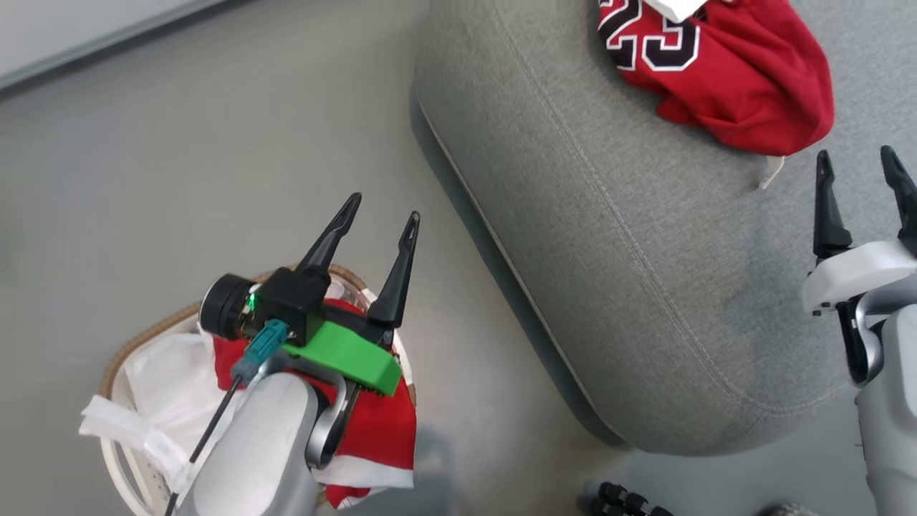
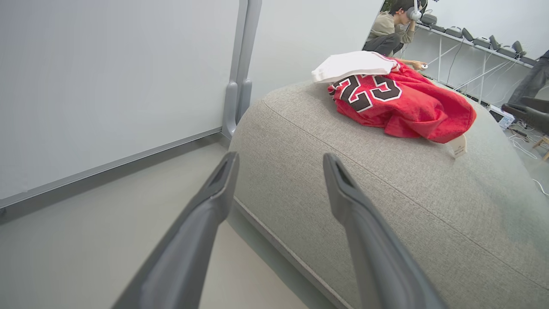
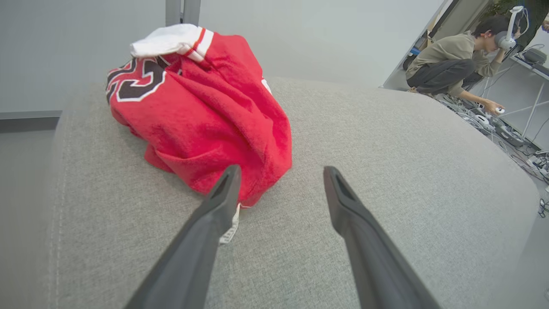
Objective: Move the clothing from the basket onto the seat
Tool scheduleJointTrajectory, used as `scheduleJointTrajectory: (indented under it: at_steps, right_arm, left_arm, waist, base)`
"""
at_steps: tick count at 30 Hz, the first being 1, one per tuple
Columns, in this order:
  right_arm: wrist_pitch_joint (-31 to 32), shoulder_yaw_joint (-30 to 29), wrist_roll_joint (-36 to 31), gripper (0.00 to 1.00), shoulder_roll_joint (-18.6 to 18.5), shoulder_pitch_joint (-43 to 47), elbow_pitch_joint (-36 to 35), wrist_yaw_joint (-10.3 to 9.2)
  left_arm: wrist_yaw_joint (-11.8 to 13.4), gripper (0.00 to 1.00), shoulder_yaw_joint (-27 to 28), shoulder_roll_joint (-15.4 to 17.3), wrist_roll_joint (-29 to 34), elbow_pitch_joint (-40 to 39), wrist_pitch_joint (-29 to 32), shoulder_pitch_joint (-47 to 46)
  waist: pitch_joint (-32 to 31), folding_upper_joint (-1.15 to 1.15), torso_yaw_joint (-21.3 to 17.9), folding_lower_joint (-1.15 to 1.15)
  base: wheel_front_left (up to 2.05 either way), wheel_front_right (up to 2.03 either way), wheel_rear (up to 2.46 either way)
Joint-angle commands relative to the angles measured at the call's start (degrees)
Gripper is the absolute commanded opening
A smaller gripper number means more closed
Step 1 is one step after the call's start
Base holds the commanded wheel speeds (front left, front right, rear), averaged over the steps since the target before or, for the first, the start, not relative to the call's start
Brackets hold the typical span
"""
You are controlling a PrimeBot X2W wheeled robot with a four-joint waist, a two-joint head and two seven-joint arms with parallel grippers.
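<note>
Setting: a bare grey floor (image 1: 179, 179) beside a pale wall (image 2: 107, 86). In the background a person (image 3: 450, 64) crouches among cables.
Seat: the big grey seat (image 1: 609, 251) stands on the floor to the right of the basket, well apart from it. Its near corner is bare.
Jersey: a red jersey (image 1: 745, 86) numbered "23" lies crumpled toward the seat's far edge. It rests wholly on the cushion, with white trim on top and a small tag (image 1: 772, 172) trailing from its near hem.
Basket: the basket (image 1: 136, 340) sits on the floor under the left arm. Its white liner (image 1: 172, 380) hangs over the rim.
Garment: a second red garment (image 1: 380, 430) with a white stripe lies inside the basket, part of it hidden by the arm.
Left jaws: spread wide and empty, above the basket's far rim and pointing toward the seat. They touch no cloth.
Right jaws: spread wide and empty, hanging over the seat just short of the jersey's near hem. Nothing is in their grasp.
Done: one piece appears delivered, as it lies free on the seat.
Left to do: at least the garment in the basket needs carrying across. Whether more lies beneath it cannot be told.
Progress: about midway, by the look of it.
</note>
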Motion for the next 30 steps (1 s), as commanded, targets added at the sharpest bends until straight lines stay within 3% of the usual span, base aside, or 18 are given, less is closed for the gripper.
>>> scheduleJointTrajectory:
  at_steps: [1, 14, 30]
  right_arm:
    - [-0.13, 0.53, 0.45, 1.0, 0.31, 1.3, -1.19, -0.08]
    - [-0.13, 9.2, 3.54, 1.0, 4.6, 5.73, -8.58, -0.08]
    - [-0.14, 13.16, 4.49, 1.0, 7.91, 12.09, -7.72, -0.08]
  left_arm:
    - [-0.16, 1.0, 0.92, -0.32, 0.5, -0.02, -0.03, 1.47]
    - [-0.08, 1.0, 12.29, -3.09, 3.15, 1.2, -0.03, 9.51]
    - [0.7, 1.0, 24.83, -3.57, 6.2, 5.2, -0.02, 16.74]
  waist:
    - [-3.86, 0.0, 1.16, 0.0]
    - [-12.47, 0.0, 9.39, 0.0]
    - [-19.48, 0.0, 17.32, 0.0]
  base:
    - [0.0, 0.0, 0.0]
    - [0.0, 0.0, 0.0]
    - [0.0, 0.0, 0.0]
